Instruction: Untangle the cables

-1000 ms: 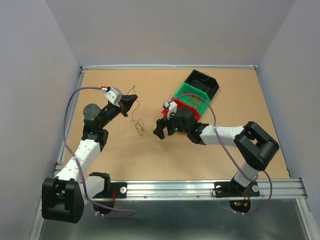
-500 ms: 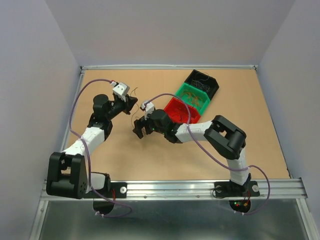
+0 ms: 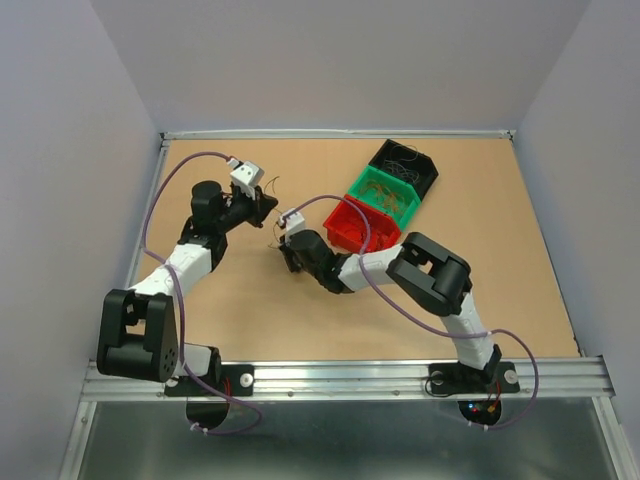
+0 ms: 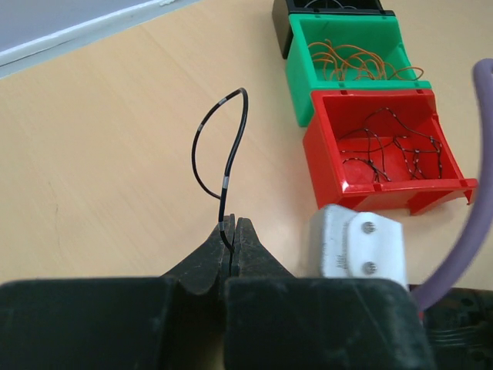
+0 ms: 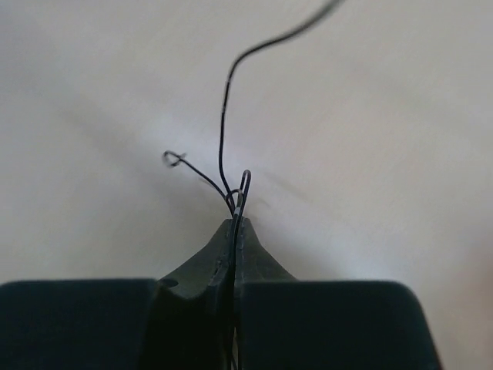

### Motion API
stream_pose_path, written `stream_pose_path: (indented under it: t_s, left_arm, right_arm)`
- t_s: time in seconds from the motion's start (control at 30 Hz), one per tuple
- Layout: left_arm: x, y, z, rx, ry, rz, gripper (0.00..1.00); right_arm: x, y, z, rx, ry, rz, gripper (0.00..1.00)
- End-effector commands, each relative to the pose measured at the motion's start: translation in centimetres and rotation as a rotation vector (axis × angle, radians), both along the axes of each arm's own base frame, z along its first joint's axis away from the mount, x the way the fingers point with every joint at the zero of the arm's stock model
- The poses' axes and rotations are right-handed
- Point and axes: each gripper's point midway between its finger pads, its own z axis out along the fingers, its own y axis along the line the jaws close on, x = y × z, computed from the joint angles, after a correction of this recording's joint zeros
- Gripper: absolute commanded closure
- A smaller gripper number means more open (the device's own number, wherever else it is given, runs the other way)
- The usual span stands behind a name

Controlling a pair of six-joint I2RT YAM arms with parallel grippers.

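Observation:
A thin dark cable (image 4: 228, 173) with grey bands loops up from my left gripper (image 4: 233, 223), which is shut on its lower end. My right gripper (image 5: 235, 222) is shut on a small bunch of dark cable strands (image 5: 222, 123); one runs up and away, and two short loops stick out at the tips. From above, the left gripper (image 3: 265, 207) and right gripper (image 3: 287, 250) stand close together at the left middle of the table. More dark cables lie in the red bin (image 4: 400, 199), and orange ones in the green bin (image 4: 300, 69).
Red bin (image 3: 345, 237), green bin and black bin (image 3: 430, 176) stand in a diagonal row at the back right, the black one holding thin wires. The right arm stretches across the table's centre, its purple cable arching over it. A metal rail runs along the near edge.
The right arm swung left from beside the bins to the left gripper, and its open jaws shut on the cable strands. The left arm moved down. The cable is off the table.

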Motion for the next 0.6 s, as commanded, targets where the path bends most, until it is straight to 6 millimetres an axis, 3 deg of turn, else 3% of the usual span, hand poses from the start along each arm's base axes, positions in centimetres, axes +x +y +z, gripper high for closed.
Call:
stream_pose_path:
  t_s: [0.0,0.07,0.23,0.27,0.33,0.4,0.47,0.5,0.57]
  left_arm:
    - [-0.4,-1.8,2.2,-0.020,-0.048,-0.120,1.00]
    - [-0.6,-2.1,2.3,-0.025,-0.047,-0.149,1.00]
    - [-2.1,-3.5,2.1,-0.045,-0.030,-0.261,1.00]
    - [-2.2,-3.7,2.2,-0.041,-0.036,-0.274,1.00]
    - [-2.7,-4.4,2.0,-0.034,-0.032,-0.301,1.00]
    - [-3.2,-4.9,1.7,-0.018,-0.038,-0.327,1.00]
    - [-4.0,-6.2,1.6,-0.005,-0.042,-0.369,1.00]
    - [-4.4,-6.8,1.3,0.004,-0.037,-0.389,1.00]
    - [-5.2,-8.5,1.4,0.029,-0.058,-0.423,1.00]
  right_arm:
    - [-1.4,-1.3,6.9,0.149,-0.109,0.014,0.99]
    - [-2.8,-2.2,7.1,0.179,-0.121,0.054,0.99]
    - [-4.9,-4.0,9.5,0.253,-0.138,0.093,0.99]
    - [-5.3,-4.1,10.7,0.280,-0.151,0.104,0.99]
    - [-5.9,-5.1,10.5,0.285,-0.144,0.104,1.00]
    - [-6.2,-5.9,12.1,0.330,-0.168,0.091,0.99]
    - [-6.3,-7.1,12.2,0.336,-0.173,0.069,1.00]
    - [-6.0,-8.0,13.6,0.358,-0.197,0.036,0.99]
    - [-6.0,-10.0,13.5,0.353,-0.201,-0.018,1.00]
